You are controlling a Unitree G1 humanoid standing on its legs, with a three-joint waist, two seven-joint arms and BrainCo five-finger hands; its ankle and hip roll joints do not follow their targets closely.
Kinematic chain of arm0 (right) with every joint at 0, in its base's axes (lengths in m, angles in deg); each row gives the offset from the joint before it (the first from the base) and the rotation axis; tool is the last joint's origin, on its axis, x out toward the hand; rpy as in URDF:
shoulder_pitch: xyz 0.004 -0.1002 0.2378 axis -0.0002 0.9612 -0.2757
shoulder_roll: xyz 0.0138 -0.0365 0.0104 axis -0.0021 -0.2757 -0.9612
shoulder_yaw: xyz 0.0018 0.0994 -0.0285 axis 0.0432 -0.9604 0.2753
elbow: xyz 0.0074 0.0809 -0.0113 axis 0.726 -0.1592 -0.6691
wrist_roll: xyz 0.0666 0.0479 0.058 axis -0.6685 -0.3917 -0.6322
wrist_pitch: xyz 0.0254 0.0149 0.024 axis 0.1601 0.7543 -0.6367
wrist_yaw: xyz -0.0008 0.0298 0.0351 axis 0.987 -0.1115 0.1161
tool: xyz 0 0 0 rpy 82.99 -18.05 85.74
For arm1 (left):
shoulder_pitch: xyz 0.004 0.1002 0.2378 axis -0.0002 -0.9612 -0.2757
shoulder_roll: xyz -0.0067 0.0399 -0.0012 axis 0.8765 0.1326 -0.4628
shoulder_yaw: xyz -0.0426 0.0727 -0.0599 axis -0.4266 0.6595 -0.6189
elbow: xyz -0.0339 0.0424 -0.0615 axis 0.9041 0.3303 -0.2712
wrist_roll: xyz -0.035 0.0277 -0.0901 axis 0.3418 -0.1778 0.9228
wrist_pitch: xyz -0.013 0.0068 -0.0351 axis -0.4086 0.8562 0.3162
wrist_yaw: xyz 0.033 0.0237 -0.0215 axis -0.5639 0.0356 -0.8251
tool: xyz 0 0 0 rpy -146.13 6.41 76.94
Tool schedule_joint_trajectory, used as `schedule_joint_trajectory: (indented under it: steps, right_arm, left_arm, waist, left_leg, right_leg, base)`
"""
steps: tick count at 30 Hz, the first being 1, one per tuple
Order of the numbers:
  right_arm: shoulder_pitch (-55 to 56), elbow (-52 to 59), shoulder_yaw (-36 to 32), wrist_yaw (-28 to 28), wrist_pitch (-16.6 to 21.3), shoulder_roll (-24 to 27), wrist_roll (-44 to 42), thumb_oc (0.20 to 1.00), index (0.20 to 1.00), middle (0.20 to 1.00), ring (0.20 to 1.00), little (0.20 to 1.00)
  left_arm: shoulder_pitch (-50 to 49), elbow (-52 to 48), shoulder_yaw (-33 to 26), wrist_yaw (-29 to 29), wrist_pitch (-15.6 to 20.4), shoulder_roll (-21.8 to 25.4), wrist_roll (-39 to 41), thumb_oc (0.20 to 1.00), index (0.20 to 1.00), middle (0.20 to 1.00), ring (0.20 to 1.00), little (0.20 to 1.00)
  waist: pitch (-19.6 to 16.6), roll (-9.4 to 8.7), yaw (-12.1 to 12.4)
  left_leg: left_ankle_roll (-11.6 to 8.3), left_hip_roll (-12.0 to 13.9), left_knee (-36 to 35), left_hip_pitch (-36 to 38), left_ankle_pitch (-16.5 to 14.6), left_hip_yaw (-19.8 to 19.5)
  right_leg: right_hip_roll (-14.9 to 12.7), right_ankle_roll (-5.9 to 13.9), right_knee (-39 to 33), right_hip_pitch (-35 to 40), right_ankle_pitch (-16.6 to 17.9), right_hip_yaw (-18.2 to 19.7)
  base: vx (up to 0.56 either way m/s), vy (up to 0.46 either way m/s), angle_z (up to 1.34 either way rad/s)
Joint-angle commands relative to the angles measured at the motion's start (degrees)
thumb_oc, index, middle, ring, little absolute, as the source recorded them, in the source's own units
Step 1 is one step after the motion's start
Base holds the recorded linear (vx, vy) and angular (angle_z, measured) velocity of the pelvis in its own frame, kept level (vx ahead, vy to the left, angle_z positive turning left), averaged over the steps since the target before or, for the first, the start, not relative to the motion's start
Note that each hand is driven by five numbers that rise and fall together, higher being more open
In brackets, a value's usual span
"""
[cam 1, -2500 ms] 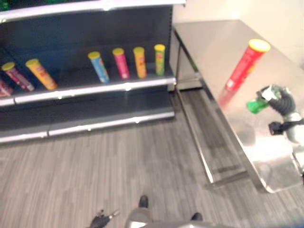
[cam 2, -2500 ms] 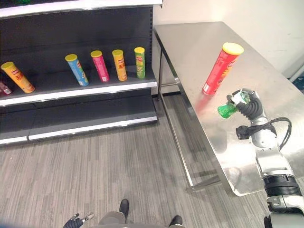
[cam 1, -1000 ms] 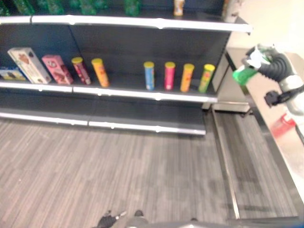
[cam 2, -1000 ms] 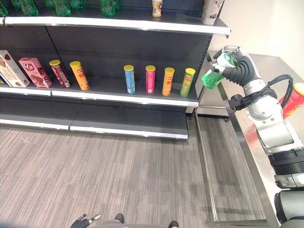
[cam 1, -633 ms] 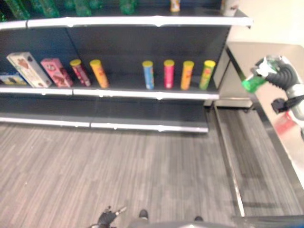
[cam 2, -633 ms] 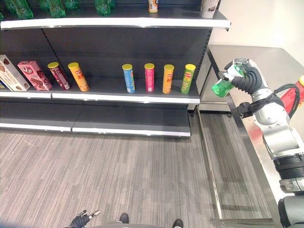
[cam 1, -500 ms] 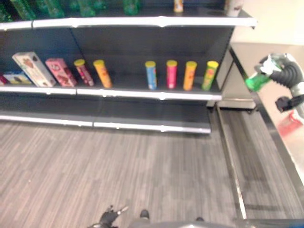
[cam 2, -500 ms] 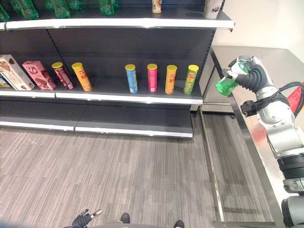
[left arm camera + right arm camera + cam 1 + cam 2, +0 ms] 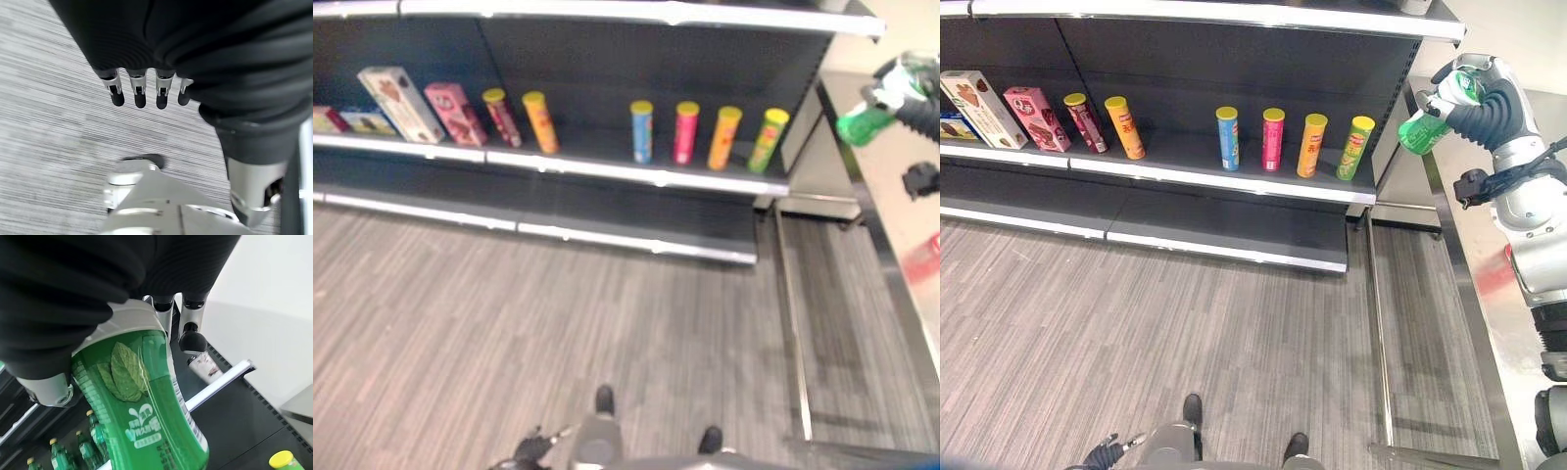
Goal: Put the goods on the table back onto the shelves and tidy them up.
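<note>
Dark shelving runs across the back, and its middle shelf is the landmark. From its left end it carries 2 tilted boxes, one pale and one pink, and a low box at the very edge that cannot be read. Then come 6 tall cans: maroon, orange, blue, pink, a second orange and lime.

The left hand shows in its wrist view, fingers straight and holding nothing, over grey floor.

Right of the shelf's end, above the steel table, the right hand wraps its fingers round a green bottle. The bottle lies tilted, its free end slanting down toward the shelf. The right wrist view adds its mint-leaf label and several more green bottles on a shelf beyond.
</note>
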Motion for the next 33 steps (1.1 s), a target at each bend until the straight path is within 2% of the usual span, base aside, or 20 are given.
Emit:
schedule_joint_trajectory:
  steps: [1,4,6,8,9,12,13,15,17,19,22,23,24,25,26,28,29,30,32,33]
  right_arm:
    - [-0.6,4.0,-3.2,-2.4,2.4,-2.9,2.3,0.200,0.200,0.200,0.200,0.200]
    - [-0.1,3.3,-3.1,-2.4,1.7,-3.7,3.3,0.200,0.200,0.200,0.200,0.200]
    - [-0.2,2.8,-3.6,-2.4,1.4,-3.5,3.3,0.200,0.200,0.200,0.200,0.200]
    - [-0.4,2.7,-3.7,-2.5,1.3,-4.3,3.8,0.200,0.200,0.200,0.200,0.200]
    - [-0.1,3.1,-3.4,-2.1,1.1,-4.5,4.1,0.200,0.200,0.200,0.200,0.200]
    - [0.3,4.1,-4.0,-1.5,0.9,-3.5,3.5,0.200,0.200,0.200,0.200,0.200]
    - [0.2,3.9,-4.2,-1.7,1.2,-3.3,3.1,0.200,0.200,0.200,0.200,0.200]
    - [1.1,4.0,-5.1,-1.8,1.0,-3.2,2.6,0.200,0.200,0.200,0.200,0.200]
    - [1.2,4.1,-6.0,-2.4,0.9,-2.8,2.3,0.200,0.200,0.200,0.200,0.200]
    - [1.2,4.7,-6.1,-2.6,0.7,-2.1,2.8,0.200,0.200,0.200,0.200,0.200]
    - [1.6,5.4,-7.5,-3.3,0.7,0.0,3.5,0.200,0.200,0.200,0.200,0.200]
    - [3.3,6.4,-10.2,-3.5,0.6,1.4,3.1,0.200,0.200,0.200,0.200,0.200]
    - [3.6,6.6,-10.6,-3.5,0.5,1.4,3.1,0.200,0.200,0.200,0.200,0.200]
    - [4.5,7.2,-11.8,-3.9,1.3,1.9,2.0,0.200,0.200,0.200,0.200,0.200]
    - [4.9,7.1,-12.8,-4.1,1.7,2.0,1.3,0.200,0.200,0.200,0.200,0.200]
    - [5.0,7.2,-13.1,-4.0,1.9,2.2,0.5,0.200,0.200,0.200,0.200,0.200]
    - [4.5,7.2,-13.1,-3.8,2.0,2.4,0.0,0.200,0.200,0.200,0.200,0.200]
    - [4.1,7.4,-13.5,-4.0,2.1,2.9,-1.1,0.200,0.200,0.200,0.200,0.200]
    - [4.4,8.1,-14.5,-4.6,2.6,2.3,-2.2,0.200,0.200,0.200,0.200,0.200]
    - [4.6,8.9,-15.3,-4.4,2.7,2.6,-2.8,0.200,0.200,0.200,0.200,0.200]
  left_arm:
    - [-0.6,-2.4,0.4,1.0,0.7,4.9,0.7,1.000,1.000,1.000,1.000,1.000]
    - [-0.3,-3.1,-0.4,1.5,0.4,6.7,0.5,1.000,1.000,1.000,1.000,1.000]
    - [-0.1,-3.5,-0.4,1.5,0.3,7.8,0.6,1.000,1.000,1.000,1.000,1.000]
    - [-0.3,-4.4,-0.7,1.8,0.3,9.1,0.7,1.000,1.000,1.000,1.000,1.000]
    - [-0.4,-4.6,-0.8,1.7,0.2,9.2,0.8,1.000,1.000,1.000,1.000,1.000]
    - [0.2,-5.2,-1.0,1.7,0.6,9.1,1.1,1.000,1.000,1.000,1.000,1.000]
    - [0.3,-5.3,-0.9,1.5,0.8,9.0,1.2,1.000,1.000,1.000,1.000,1.000]
    - [0.8,-4.9,-0.8,1.3,0.8,8.7,0.5,1.000,1.000,1.000,1.000,1.000]
    - [2.0,-4.9,-0.8,1.1,0.8,8.8,-0.3,1.000,1.000,1.000,1.000,1.000]
    - [2.4,-5.6,-0.8,1.1,0.9,8.6,-0.7,1.000,1.000,1.000,1.000,1.000]
    - [3.0,-8.0,0.5,1.0,1.0,8.7,-1.4,1.000,1.000,1.000,1.000,1.000]
    - [3.9,-8.4,1.9,0.9,0.8,8.3,-2.6,1.000,1.000,1.000,1.000,1.000]
    - [4.0,-8.4,2.0,0.9,0.8,8.4,-2.6,1.000,1.000,1.000,1.000,1.000]
    - [3.6,-10.1,2.9,0.4,0.8,8.1,-2.0,1.000,1.000,1.000,1.000,1.000]
    - [3.7,-10.8,3.4,0.1,1.0,8.1,-2.0,1.000,1.000,1.000,1.000,1.000]
    - [3.4,-11.1,4.0,-0.7,1.0,8.2,-2.1,1.000,1.000,1.000,1.000,1.000]
    - [3.3,-11.3,4.2,-1.2,0.9,8.5,-2.2,1.000,1.000,1.000,1.000,1.000]
    - [2.9,-11.6,3.9,-1.4,0.5,8.5,-1.7,1.000,1.000,1.000,1.000,1.000]
    - [3.2,-10.9,3.4,-0.7,0.0,8.4,-1.6,1.000,1.000,1.000,1.000,1.000]
    - [3.3,-10.9,3.3,-0.8,0.0,8.5,-1.5,1.000,1.000,1.000,1.000,1.000]
  waist:
    - [-4.0,-3.79,5.5]
    - [-3.9,-4.93,5.6]
    - [-3.5,-4.96,4.6]
    - [-2.5,-3.24,2.8]
    - [-2.2,-2.87,2.4]
    - [-1.8,-2.26,0.8]
    - [-1.6,-2.26,0.5]
    - [-1.5,-2.08,-0.5]
    - [-1.7,-2.43,-1.7]
    - [-1.6,-2.29,-2.2]
    - [-2.5,-3.97,-2.6]
    - [-3.8,-4.45,-3.8]
    - [-3.8,-4.72,-3.9]
    - [-4.6,-4.74,-4.1]
    - [-4.8,-4.34,-4.3]
    - [-5.2,-4.52,-4.6]
    - [-5.2,-4.53,-4.5]
    - [-4.5,-4.46,-4.0]
    - [-3.2,-5.59,-3.8]
    - [-2.9,-5.40,-4.0]
  left_leg:
    - [-0.35,0.4,-3.2,-3.8,5.7,1.1]
    - [2.60,-2.3,-1.9,-0.8,2.7,1.3]
    - [5.30,-4.7,-0.8,1.3,-0.1,1.1]
    - [8.13,-6.9,-2.3,6.3,-3.0,1.5]
    - [8.43,-7.3,-2.8,7.8,-3.7,1.3]
    - [7.78,-8.7,-4.4,11.8,-5.9,0.0]
    - [7.30,-9.1,-4.6,13.0,-6.9,-0.4]
    - [5.85,-8.9,-5.1,15.4,-8.6,-1.7]
    - [4.71,-8.7,-5.4,17.5,-9.9,-2.7]
    - [4.19,-8.5,-5.4,19.3,-11.1,-2.7]
    - [4.08,-9.7,-4.6,22.4,-14.4,-4.2]
    - [2.97,-8.0,-1.5,23.0,-17.0,-5.4]
    - [3.03,-8.2,-1.4,22.7,-16.8,-5.6]
    - [1.65,-7.1,3.7,22.0,-16.8,-5.9]
    - [0.05,-5.5,8.1,20.9,-15.8,-5.1]
    - [-0.83,-4.2,11.6,19.6,-14.7,-4.2]
    - [-1.64,-2.8,16.8,17.9,-13.0,-3.6]
    - [-3.13,-0.5,29.1,13.7,-8.5,-3.6]
    - [-2.68,0.5,37.2,8.9,-6.2,-2.9]
    - [-2.70,2.4,38.0,7.7,-7.2,-2.1]
  right_leg:
    - [2.2,2.58,4.0,11.0,-9.5,0.6]
    - [-1.4,4.10,16.3,7.8,-6.1,2.2]
    - [-3.9,5.14,27.8,3.2,-0.3,4.3]
    - [-7.4,5.83,42.6,-4.7,6.1,4.4]
    - [-8.5,6.00,44.7,-6.9,5.5,4.4]
    - [-8.6,4.38,33.8,-9.6,1.4,2.1]
    - [-7.9,4.15,25.7,-10.5,0.7,1.4]
    - [-5.9,4.98,10.9,-10.7,2.7,1.0]
    - [-6.4,7.26,1.9,-13.6,6.3,1.5]
    - [-6.3,8.26,0.5,-15.3,7.3,1.7]
    - [-6.4,7.90,0.5,-13.5,9.6,0.8]
    - [-5.3,7.68,0.5,-11.2,10.0,1.0]
    - [-5.6,7.69,0.5,-11.3,10.1,0.9]
    - [-4.7,6.87,0.5,-9.6,9.5,0.0]
    - [-3.6,6.27,0.5,-8.2,8.5,-0.9]
    - [-2.8,5.30,0.5,-6.9,7.1,-1.7]
    - [-1.8,4.40,0.5,-5.6,5.6,-2.1]
    - [0.5,1.91,0.5,-2.9,2.5,-1.8]
    - [1.0,0.47,0.5,-1.5,0.3,-1.7]
    - [2.0,0.59,0.5,-0.5,-1.0,-1.4]
  base:
    - [0.39,0.298,-0.34]
    - [0.30,0.286,0.06]
    - [0.29,0.364,0.09]
    - [0.40,0.477,0.17]
    - [0.40,0.368,0.19]
    - [0.38,0.101,0.12]
    - [0.37,-0.044,-0.15]
    - [0.43,-0.075,0.04]
    - [0.44,-0.022,0.34]
    - [0.39,0.021,0.32]
    - [0.55,-0.057,0.38]
    - [0.31,-0.112,0.55]
    - [0.58,-0.195,1.03]
    - [0.39,-0.143,1.08]
    - [0.39,-0.146,0.95]
    - [0.20,-0.116,0.29]
    - [0.39,-0.215,0.03]
    - [0.35,-0.204,-0.11]
    - [0.24,-0.151,-0.41]
    - [0.08,-0.075,-0.39]
